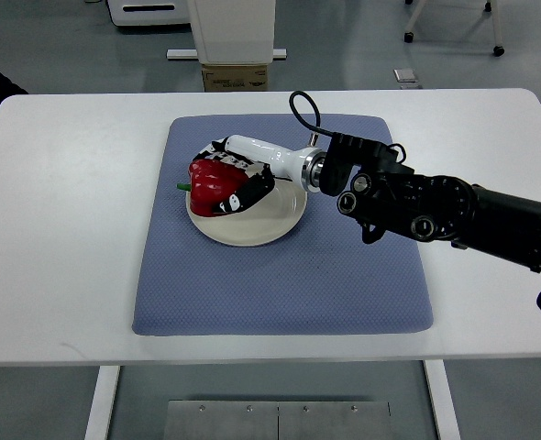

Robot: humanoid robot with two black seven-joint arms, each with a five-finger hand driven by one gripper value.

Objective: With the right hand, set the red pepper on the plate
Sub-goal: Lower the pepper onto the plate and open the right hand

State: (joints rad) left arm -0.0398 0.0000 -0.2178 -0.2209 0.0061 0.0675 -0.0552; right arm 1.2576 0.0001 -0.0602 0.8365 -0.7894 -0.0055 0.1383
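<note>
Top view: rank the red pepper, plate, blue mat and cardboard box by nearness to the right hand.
1. red pepper, in the right hand.
2. plate, just under it.
3. blue mat, around the plate.
4. cardboard box, beyond the table's far edge.

White counter [60, 229] w/ rounded corners, blue-grey mat [280, 293] at centre. Grey floor [69, 55] behind, glossy, soft light. Cardboard box [235, 77] under a white stand [234, 27] at far edge. White chair legs w/ castors [454, 23] top right. Metal plate [280, 420] below near edge.
</note>
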